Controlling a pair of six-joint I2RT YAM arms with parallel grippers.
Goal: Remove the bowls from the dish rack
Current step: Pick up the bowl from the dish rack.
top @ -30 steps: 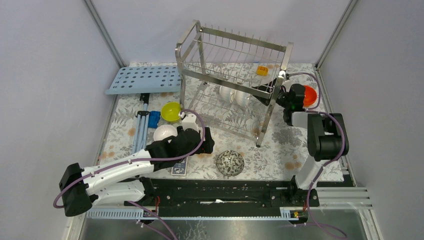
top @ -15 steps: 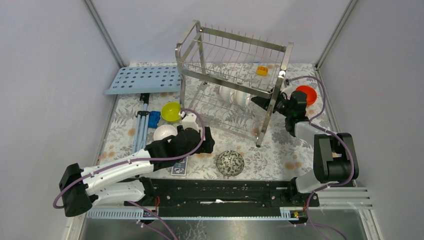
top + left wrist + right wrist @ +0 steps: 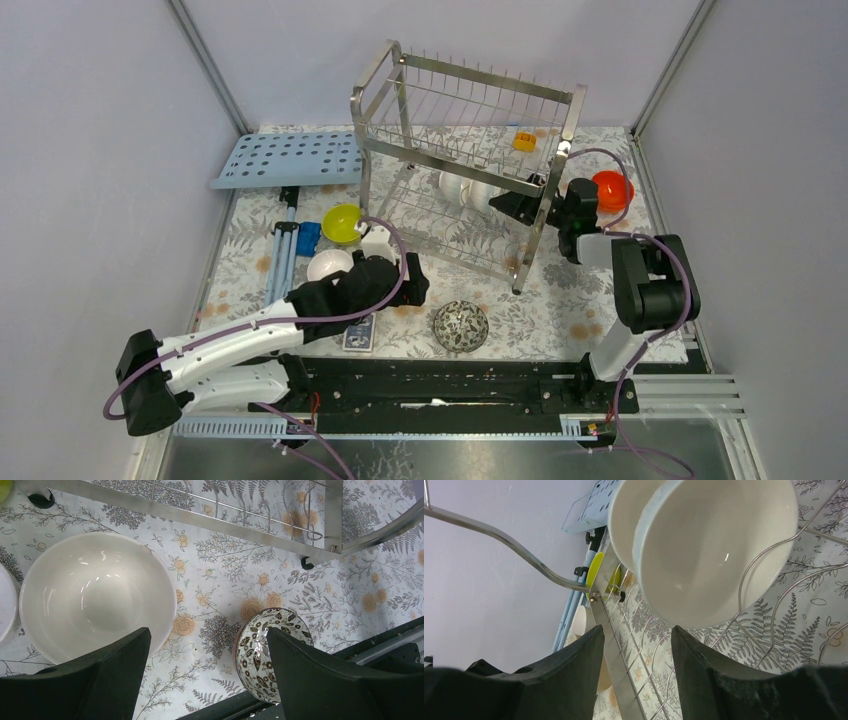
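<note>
facing two racked white bowls (image 3: 714, 550), my right gripper (image 3: 636, 650) sits inside the lower tier of the dish rack (image 3: 450, 165), entered from its right end. my fingers (image 3: 569, 675) are apart with nothing between them. the bowls stand on edge in the wires just past my tips, one nested behind the other; i cannot tell if i touch them. an orange-red bowl (image 3: 612, 188) sits on the table right of the rack, beside my right wrist. my left gripper (image 3: 207, 635) hangs over the table near and left of the rack, fingers spread wide, gripping nothing. under it lies a loose white bowl (image 3: 97, 597), with a yellow-green bowl (image 3: 343, 223) just beyond it on the far side. a dark patterned bowl (image 3: 272, 650) rests near the table's near edge.
</note>
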